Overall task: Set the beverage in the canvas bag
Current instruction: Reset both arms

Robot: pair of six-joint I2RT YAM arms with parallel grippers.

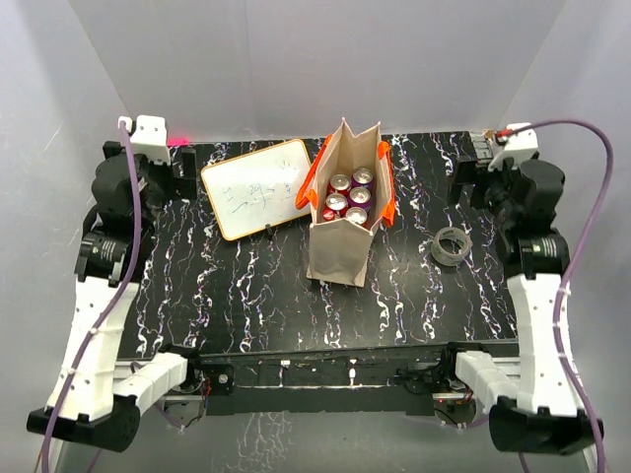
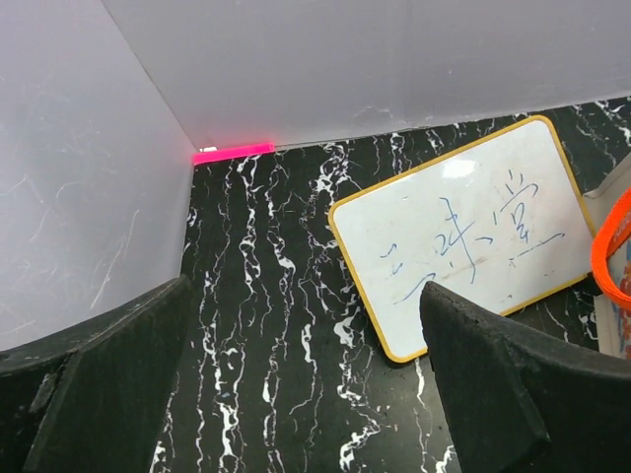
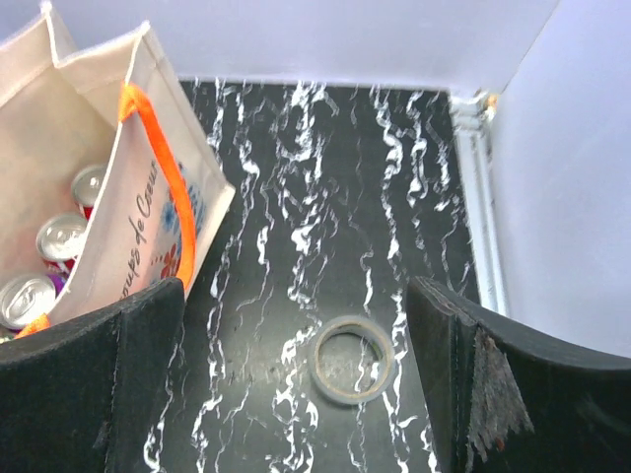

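At the middle of the counter point(image 1: 246, 286) stands the canvas bag point(image 1: 338, 251), upright with its top open, and several beverage cans point(image 1: 352, 195) are packed inside. A whiteboard point(image 1: 258, 187) lies flat just beside its left flank. A roll of tape point(image 1: 453, 245) lies apart on its right. The left hand point(image 2: 304, 296) hangs high to the left of the whiteboard, fingers spread wide, holding nothing. The right hand point(image 3: 296, 296) hangs above the tape, also spread wide and holding nothing.

Canvas bag point(image 1: 338, 251) stands tall mid-table, mouth open upward, though soda cans point(image 1: 360, 196) fill most of its floor. A whiteboard point(image 1: 258, 187) lies flat just beside it at 10 o'clock and a tape roll point(image 1: 453, 245) sits apart at 4 o'clock. The black marble table point(image 1: 246, 296) from 5 to 8 o'clock is open for passing low.
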